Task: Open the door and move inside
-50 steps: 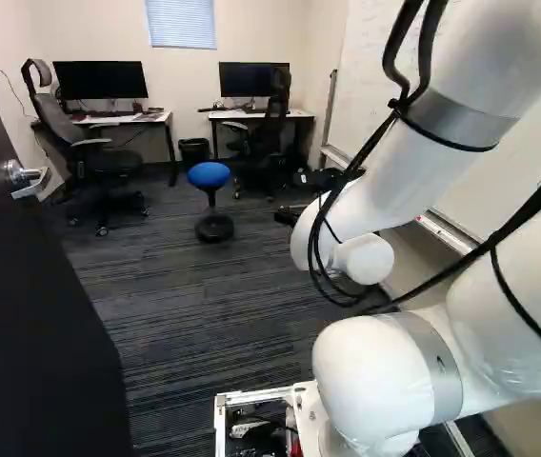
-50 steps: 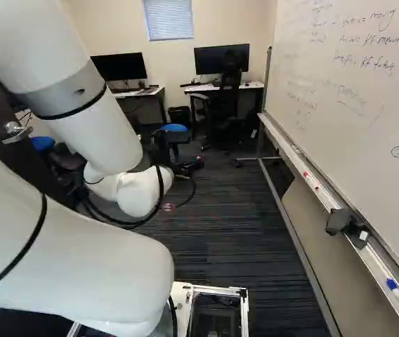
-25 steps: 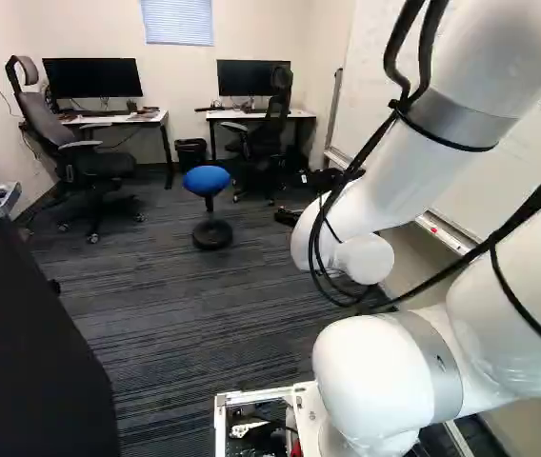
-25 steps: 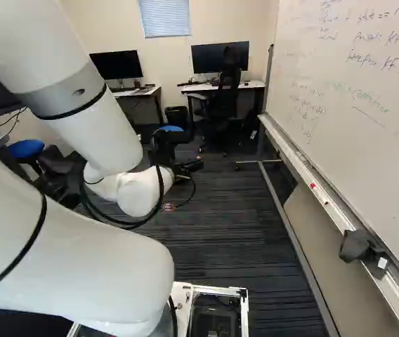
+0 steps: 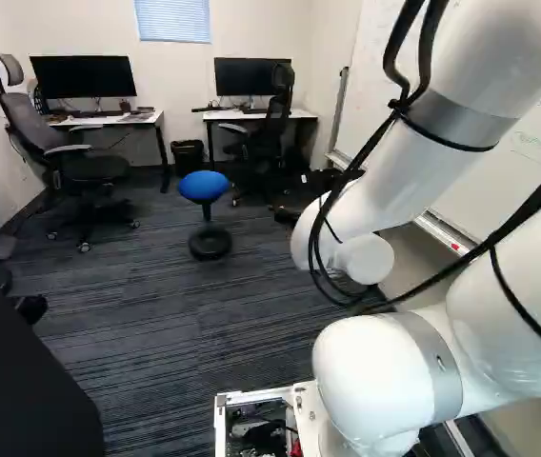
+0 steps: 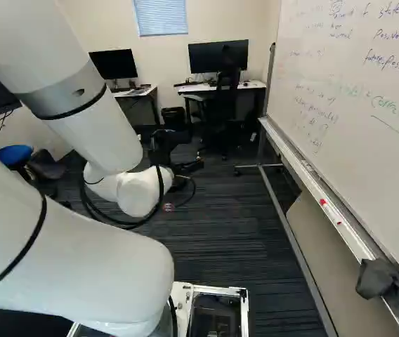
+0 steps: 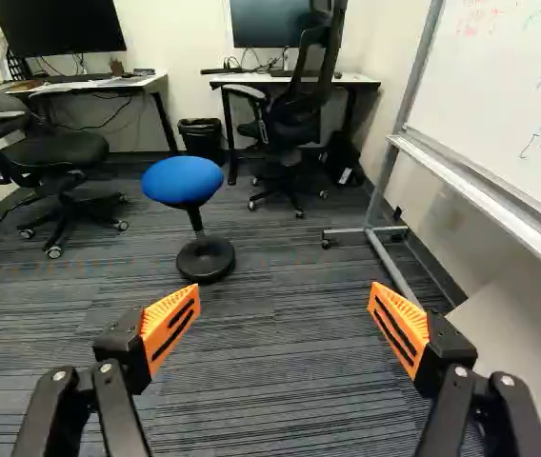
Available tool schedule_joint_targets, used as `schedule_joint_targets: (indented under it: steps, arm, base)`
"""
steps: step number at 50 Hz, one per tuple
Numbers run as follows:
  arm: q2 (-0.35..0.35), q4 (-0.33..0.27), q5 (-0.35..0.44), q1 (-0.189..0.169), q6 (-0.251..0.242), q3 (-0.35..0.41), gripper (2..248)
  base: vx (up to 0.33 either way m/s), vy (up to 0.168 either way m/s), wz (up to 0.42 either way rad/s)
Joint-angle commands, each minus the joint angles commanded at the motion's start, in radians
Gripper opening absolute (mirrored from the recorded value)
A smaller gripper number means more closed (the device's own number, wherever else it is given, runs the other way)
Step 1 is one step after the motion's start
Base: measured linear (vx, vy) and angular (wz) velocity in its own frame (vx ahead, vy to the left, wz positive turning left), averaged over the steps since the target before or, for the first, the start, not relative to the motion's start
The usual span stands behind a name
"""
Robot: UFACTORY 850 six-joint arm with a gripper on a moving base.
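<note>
1. Your base has moved: the blue round-seated stool on a black foot [image 5: 210, 242] sits farther left in the left base view than moments ago.
2. The dark flat door [image 5: 23, 381] stands open, left of the stool and nearer you; its silver lever has slipped from sight.
3. Your white jointed arm [image 5: 394, 190] keeps its pose, its black two-fingered gripper [image 6: 178, 151] spread wide, orange pads [image 7: 169, 324] well apart, nearer you than the stool.
</note>
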Motion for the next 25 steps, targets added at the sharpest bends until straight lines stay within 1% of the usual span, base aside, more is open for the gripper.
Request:
schedule_joint_targets:
  steps: [25]
  arm:
    - [0.000,0.000,0.000,0.000,0.000,0.000,247]
  base:
    - [0.197,0.006,-0.016]
